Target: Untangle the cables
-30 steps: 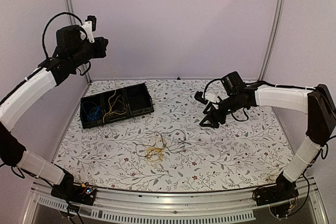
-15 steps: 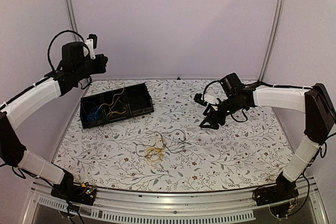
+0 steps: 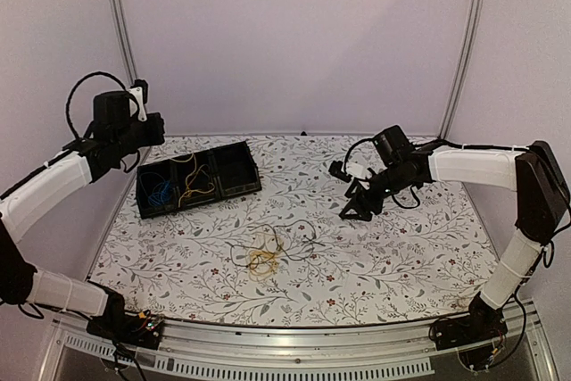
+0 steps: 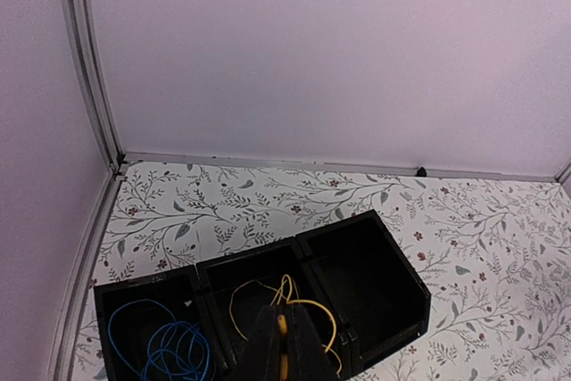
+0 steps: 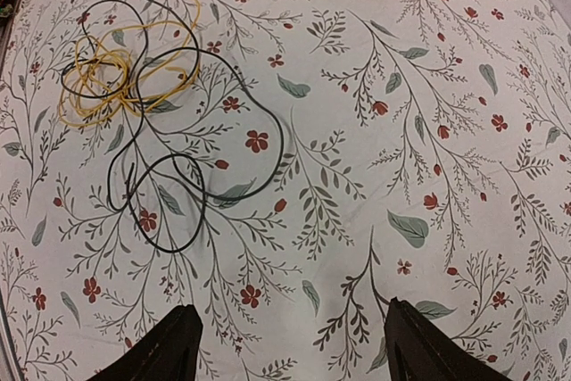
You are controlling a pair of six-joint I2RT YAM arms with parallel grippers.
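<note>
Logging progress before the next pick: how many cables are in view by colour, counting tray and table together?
Yellow cables: 2, one in the tray, one on the table
Blue cables: 1, in the tray
Black cables: 1, tangled with the yellow one on the table
Total: 4

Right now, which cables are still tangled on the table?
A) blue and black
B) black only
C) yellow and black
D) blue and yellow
C: the right wrist view shows the yellow cable and black cable looped through each other on the table, while the blue cable sits in the tray.
</note>
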